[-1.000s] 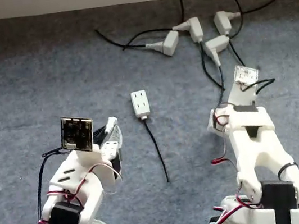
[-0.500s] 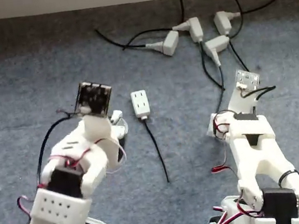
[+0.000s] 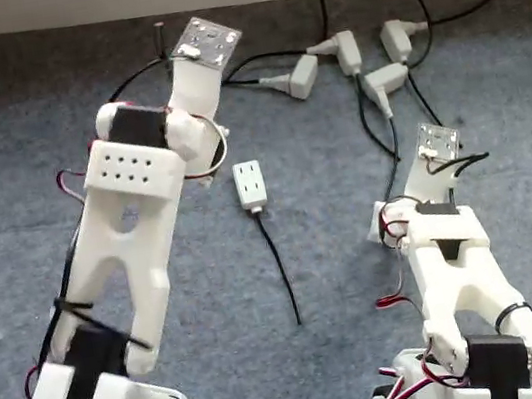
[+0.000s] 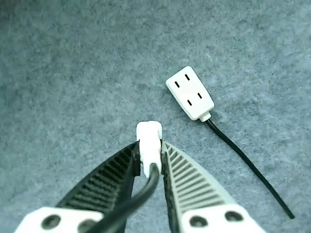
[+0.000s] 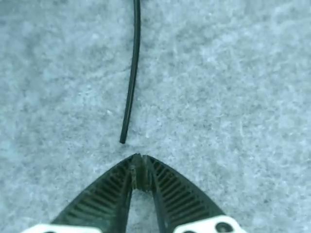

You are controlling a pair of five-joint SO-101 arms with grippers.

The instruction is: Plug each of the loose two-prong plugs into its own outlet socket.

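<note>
Left pincer (image 4: 149, 149) grips, seemingly, a plug (image 4: 148, 134).

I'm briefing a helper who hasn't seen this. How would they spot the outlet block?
Start from the grey carpet and look near its middle. The outlet block lies alone there, its black cord trailing toward the near edge. Unlike the plugged-in white blocks clustered at the carpet's far edge, it is a flat rectangle with both pairs of slots empty.

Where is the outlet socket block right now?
In the high view the outlet socket block lies on the carpet, just right of the left arm; the left wrist view shows it just beyond the plug in the left gripper.
</note>
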